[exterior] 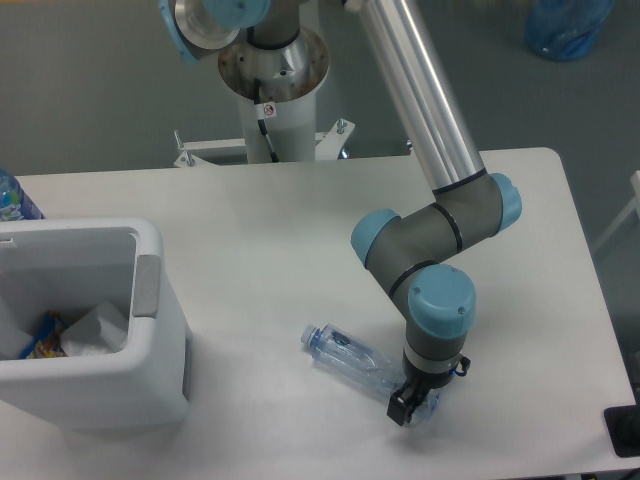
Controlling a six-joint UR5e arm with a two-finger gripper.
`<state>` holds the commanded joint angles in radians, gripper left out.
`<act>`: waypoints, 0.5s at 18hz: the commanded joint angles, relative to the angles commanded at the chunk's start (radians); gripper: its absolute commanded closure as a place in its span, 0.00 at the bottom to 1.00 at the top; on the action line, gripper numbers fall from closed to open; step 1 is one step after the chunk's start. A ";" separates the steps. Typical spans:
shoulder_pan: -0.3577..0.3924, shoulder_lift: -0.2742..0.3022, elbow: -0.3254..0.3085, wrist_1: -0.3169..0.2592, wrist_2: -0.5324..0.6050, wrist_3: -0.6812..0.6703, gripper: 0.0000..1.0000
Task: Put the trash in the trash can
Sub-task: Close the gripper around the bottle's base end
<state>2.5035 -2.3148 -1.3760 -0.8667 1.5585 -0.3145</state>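
Note:
A clear, blue-tinted crinkled plastic bottle [350, 357] lies on the white table [300, 230], cap toward the left. My gripper [418, 406] is down at the bottle's right end, fingers around its base; whether they press on it I cannot tell. The trash can [150, 340], a large white bin with a grey tab [147, 284], stands at the left edge. Inside it lie a crumpled white paper wad [95, 330] and a colourful wrapper [42, 338].
The arm's base pedestal [272, 90] stands behind the table's far edge. A blue plastic bag [568, 28] lies on the floor at top right. A blue-labelled bottle [12, 200] shows at the left edge. A dark object [625, 432] sits at the table's right front corner.

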 joint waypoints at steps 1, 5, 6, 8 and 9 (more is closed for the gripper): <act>0.000 0.000 0.000 0.000 0.000 0.002 0.22; -0.003 0.003 -0.003 0.000 0.000 0.002 0.29; -0.005 0.003 -0.003 0.000 0.000 0.002 0.29; -0.006 0.005 -0.005 0.000 0.000 0.002 0.33; -0.006 0.005 -0.006 0.000 0.000 0.002 0.33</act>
<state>2.4973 -2.3102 -1.3821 -0.8667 1.5585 -0.3129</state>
